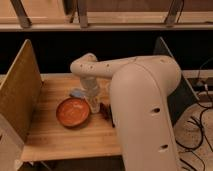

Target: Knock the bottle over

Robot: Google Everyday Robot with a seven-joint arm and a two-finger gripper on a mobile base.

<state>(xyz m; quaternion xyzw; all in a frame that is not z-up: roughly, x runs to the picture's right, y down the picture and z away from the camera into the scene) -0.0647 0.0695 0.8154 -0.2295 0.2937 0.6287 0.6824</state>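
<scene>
My arm reaches in from the right, bends at its elbow (85, 65) and points down at the wooden table (60, 137). The gripper (93, 98) hangs just right of the orange bowl (73, 111). A pale slim shape at the gripper's tip, right beside the bowl's rim, looks like the bottle (95, 106), still upright. I cannot separate it clearly from the gripper or tell whether they touch.
A small bluish object (77, 93) lies behind the bowl. A dark red flat item (105, 110) shows right of the gripper, beside my arm. Wooden panels (20, 90) wall the table's left side. Cables lie on the floor at right (197, 125).
</scene>
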